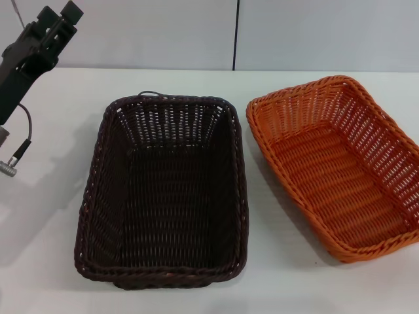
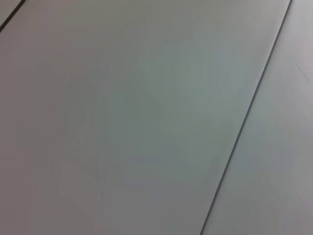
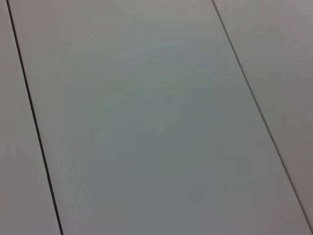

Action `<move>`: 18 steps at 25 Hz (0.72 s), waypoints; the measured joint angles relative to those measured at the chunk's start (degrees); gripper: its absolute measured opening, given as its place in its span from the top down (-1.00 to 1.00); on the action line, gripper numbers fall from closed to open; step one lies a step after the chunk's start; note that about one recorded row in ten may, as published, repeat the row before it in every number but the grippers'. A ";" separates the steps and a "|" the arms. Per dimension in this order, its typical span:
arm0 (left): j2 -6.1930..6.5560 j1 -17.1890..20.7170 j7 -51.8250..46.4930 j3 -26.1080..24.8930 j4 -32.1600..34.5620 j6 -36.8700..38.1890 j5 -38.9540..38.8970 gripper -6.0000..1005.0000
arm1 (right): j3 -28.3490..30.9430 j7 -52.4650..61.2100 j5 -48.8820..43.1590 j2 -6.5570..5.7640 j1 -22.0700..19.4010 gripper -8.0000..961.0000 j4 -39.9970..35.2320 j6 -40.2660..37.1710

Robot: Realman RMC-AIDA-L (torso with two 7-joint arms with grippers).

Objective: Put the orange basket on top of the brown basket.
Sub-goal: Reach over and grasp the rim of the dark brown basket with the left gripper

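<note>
The brown basket (image 1: 163,190) stands empty on the white table, in the middle of the head view. The orange basket (image 1: 337,163) stands empty beside it on the right, turned at a slight angle, with a narrow gap between the two rims. My left gripper (image 1: 55,19) is raised at the top left, well away from both baskets. My right gripper is not in view. Both wrist views show only plain grey panels with dark seams.
The white table (image 1: 52,261) reaches from the front edge back to a light wall. A cable and plug (image 1: 16,157) hang from the left arm at the left edge.
</note>
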 joint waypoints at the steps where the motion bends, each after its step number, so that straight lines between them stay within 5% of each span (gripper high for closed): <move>1: 0.02 0.03 -0.10 0.00 0.01 0.00 0.00 -0.47 | 0.14 0.00 0.00 -0.02 0.00 -0.57 0.00 0.00; 7: 0.09 -0.26 -0.38 0.09 0.08 0.35 0.27 -0.47 | 0.51 0.00 0.00 -0.05 0.03 -0.57 0.00 0.33; 12: 0.90 -0.82 -7.50 5.27 -3.41 5.97 0.77 -0.47 | 0.65 0.00 0.00 -0.06 -0.19 -0.57 0.00 1.08; 13: 1.89 -0.80 -15.28 10.21 -8.76 12.53 4.11 -0.46 | 0.83 0.00 0.00 -0.10 -0.21 -0.57 0.00 1.38; 16: 3.24 -0.81 -23.74 13.64 -13.47 17.62 8.69 -0.46 | 1.13 0.00 0.00 -0.14 -0.22 -0.57 0.00 1.57; 18: 5.92 -1.31 -38.15 16.11 -20.23 20.51 19.07 -0.46 | 1.68 0.00 0.00 -0.16 -0.32 -0.57 0.00 1.71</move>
